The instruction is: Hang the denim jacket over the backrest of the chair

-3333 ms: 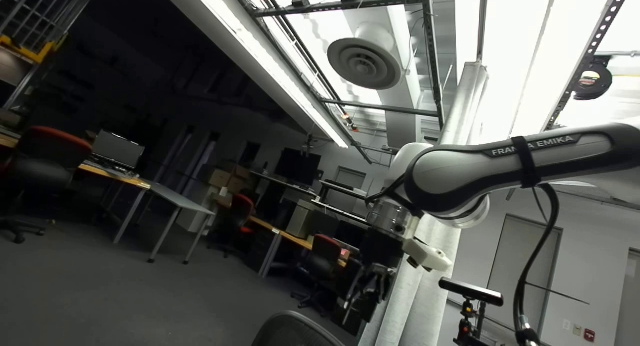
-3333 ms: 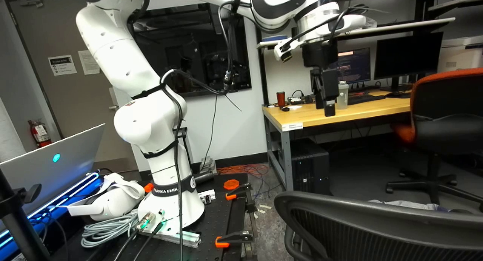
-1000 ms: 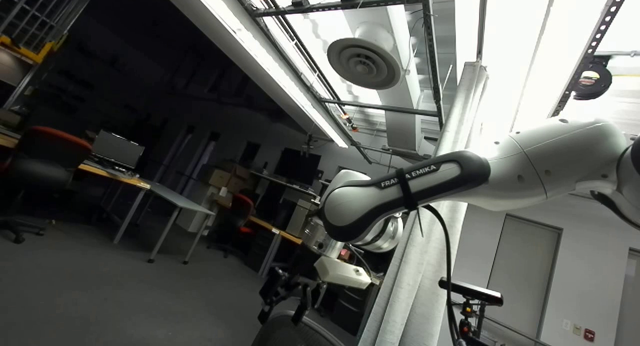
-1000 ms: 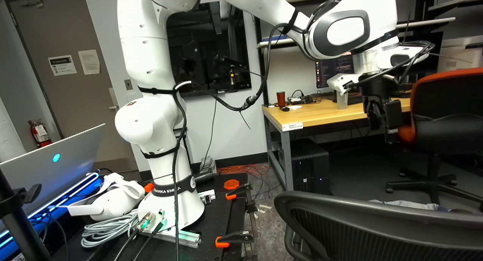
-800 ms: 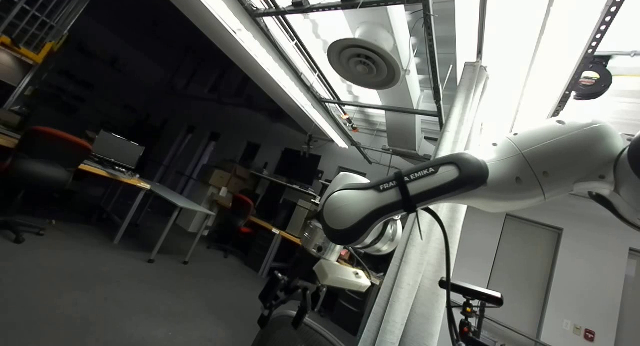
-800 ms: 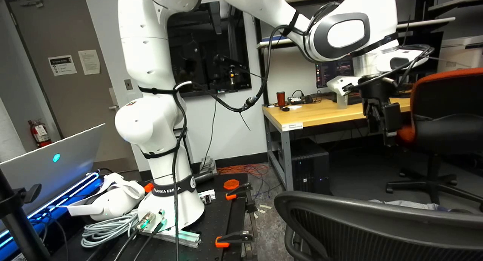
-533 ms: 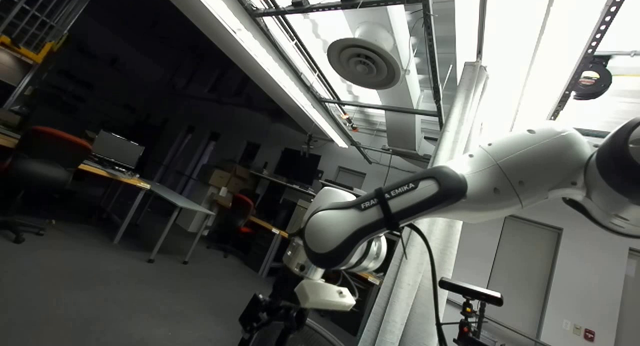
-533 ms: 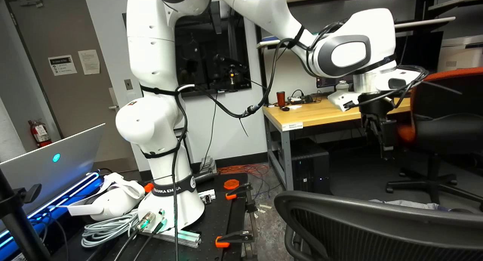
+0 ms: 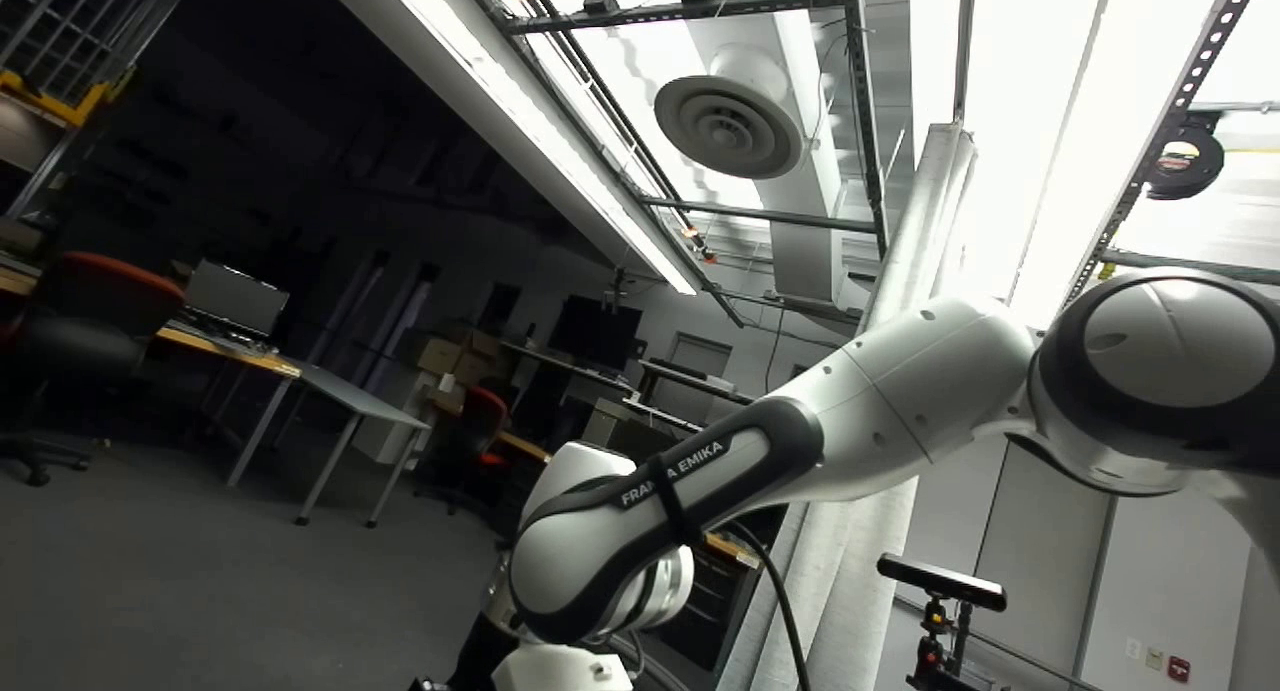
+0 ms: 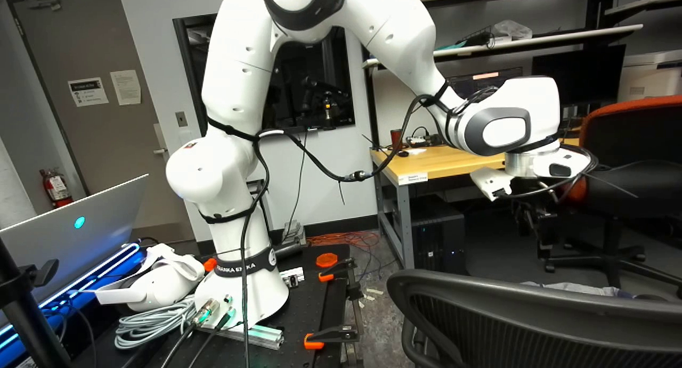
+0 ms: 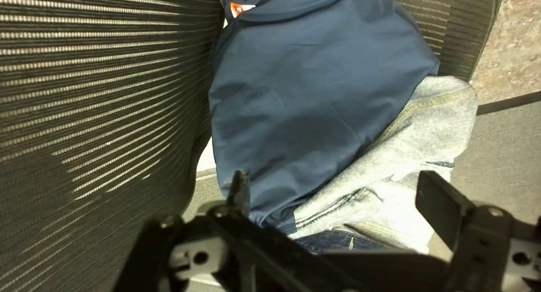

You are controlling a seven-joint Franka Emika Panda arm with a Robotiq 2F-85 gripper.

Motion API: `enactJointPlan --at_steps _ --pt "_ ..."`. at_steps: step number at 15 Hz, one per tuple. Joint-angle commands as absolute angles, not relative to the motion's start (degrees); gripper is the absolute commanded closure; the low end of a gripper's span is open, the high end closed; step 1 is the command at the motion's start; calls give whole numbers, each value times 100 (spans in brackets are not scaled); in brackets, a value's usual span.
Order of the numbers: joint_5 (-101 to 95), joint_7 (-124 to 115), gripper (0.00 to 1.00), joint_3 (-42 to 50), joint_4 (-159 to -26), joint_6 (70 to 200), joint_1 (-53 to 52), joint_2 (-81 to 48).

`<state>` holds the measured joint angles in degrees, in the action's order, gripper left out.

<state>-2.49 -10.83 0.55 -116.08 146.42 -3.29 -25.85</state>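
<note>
The jacket, smooth dark blue cloth with pale inside-out denim, lies crumpled on the chair seat in the wrist view (image 11: pixel 312 97). A strip of the jacket shows behind the backrest in an exterior view (image 10: pixel 581 288). The chair's dark mesh backrest fills the left of the wrist view (image 11: pixel 84 89) and stands at bottom right in an exterior view (image 10: pixel 511 304). My gripper (image 11: pixel 334 184) is open and empty, pointing down over the jacket's lower part, with the backrest on its left. It hangs beyond the backrest in an exterior view (image 10: pixel 535 237). Its height above the jacket is hard to judge.
A wooden desk (image 10: pixel 442 163) and an orange-backed chair (image 10: pixel 634 139) stand behind the gripper. The robot's black base table (image 10: pixel 319 304) carries clamps, a white headset (image 10: pixel 165 283) and a laptop (image 10: pixel 80 224). A camera on a stand (image 9: pixel 940 583) is at lower right in an exterior view.
My arm has reached out over the chair, and over the last second the gripper has mainly come down. The fingers remain apart. The chair and the visible strip of jacket have not moved.
</note>
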Motion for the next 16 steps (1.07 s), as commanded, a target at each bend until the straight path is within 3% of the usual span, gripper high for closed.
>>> enactJointPlan --at_steps 1,9,16 --pt "-215 -1071 0 94 -11515 14634 -373 -2671" --pt "-464 -1262 0 315 -10946 14933 -529 -3475" --pt "-511 -1462 0 604 -9363 14998 -855 -4939"
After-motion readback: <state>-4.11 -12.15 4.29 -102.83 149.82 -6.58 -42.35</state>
